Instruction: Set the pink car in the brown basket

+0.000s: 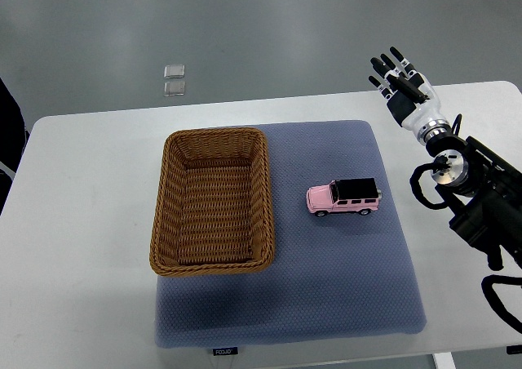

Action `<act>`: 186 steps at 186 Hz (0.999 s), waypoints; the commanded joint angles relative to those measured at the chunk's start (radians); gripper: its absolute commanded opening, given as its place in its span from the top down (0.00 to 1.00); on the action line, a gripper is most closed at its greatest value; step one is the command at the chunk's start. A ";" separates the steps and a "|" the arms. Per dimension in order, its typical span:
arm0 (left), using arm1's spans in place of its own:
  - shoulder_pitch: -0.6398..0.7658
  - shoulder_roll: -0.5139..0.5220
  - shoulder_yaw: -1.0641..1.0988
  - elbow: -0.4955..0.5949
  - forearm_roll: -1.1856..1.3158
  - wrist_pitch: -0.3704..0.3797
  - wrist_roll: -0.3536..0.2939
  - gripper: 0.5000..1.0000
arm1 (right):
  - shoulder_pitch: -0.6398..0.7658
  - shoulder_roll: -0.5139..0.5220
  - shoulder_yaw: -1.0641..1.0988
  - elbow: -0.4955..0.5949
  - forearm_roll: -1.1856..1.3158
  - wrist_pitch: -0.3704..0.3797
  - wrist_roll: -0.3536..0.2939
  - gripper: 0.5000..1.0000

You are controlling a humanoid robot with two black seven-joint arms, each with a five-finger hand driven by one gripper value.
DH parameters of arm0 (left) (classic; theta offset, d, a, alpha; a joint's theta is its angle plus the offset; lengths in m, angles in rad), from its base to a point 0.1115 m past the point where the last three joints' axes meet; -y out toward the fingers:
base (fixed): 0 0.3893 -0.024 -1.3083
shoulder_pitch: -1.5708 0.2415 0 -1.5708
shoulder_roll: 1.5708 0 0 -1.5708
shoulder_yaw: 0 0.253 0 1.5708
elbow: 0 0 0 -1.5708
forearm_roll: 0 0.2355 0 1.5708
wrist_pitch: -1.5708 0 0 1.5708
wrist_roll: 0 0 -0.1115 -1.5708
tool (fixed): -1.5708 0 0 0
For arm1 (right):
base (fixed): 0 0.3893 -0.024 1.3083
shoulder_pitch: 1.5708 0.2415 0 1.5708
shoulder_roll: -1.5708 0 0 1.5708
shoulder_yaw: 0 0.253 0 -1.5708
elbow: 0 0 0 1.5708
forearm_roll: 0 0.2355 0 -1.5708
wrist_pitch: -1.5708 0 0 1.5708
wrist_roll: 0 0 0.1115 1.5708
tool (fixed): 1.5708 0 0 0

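Note:
A pink toy car (pixel 343 197) with a black roof rests on the blue-grey mat (pixel 326 287), its nose pointing left. Left of it stands the brown wicker basket (pixel 211 200), with nothing inside. My right hand (pixel 396 77) hovers over the table's far right edge, well beyond and to the right of the car, fingers stretched out and holding nothing. Its arm (pixel 477 197) runs down the right side of the picture. No left arm shows.
The mat lies on a white table (pixel 81 222). Two small clear square objects (pixel 174 79) lie on the grey floor beyond the table's far edge. A dark shape (pixel 10 124) shows at the left border.

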 commanded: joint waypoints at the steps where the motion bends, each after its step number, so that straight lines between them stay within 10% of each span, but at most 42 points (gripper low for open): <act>1: 0.002 0.000 0.000 0.000 0.001 0.000 0.003 0.00 | 0.000 0.000 0.000 0.000 0.000 0.000 0.000 0.18; 186: 0.000 0.000 0.001 0.006 0.002 0.006 0.005 0.00 | -0.002 0.002 0.002 0.003 0.001 0.000 0.000 0.18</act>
